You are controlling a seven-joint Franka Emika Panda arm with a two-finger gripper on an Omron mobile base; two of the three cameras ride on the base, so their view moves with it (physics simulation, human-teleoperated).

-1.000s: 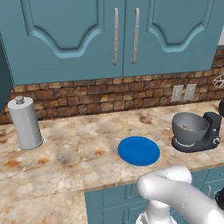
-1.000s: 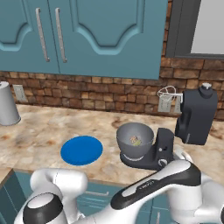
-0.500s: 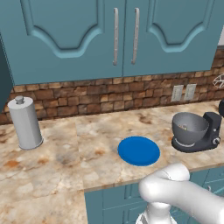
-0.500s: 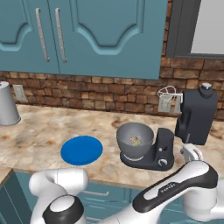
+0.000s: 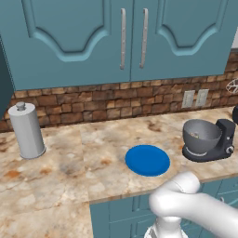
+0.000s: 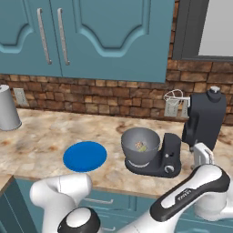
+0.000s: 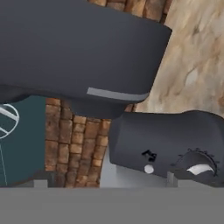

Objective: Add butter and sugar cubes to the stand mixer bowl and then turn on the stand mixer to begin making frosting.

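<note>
fingers spread wide, empty, hand rolled sideways beside stand mixer knob.

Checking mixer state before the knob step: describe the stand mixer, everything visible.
The stand mixer is dark charcoal and matte: flat base, upright column, white-ringed round knob low on its side. It stands upright on the marbled counter, right of the blue plate. Its grey metal bowl sits on the base, with small bits inside. Nothing else touches it.
</note>
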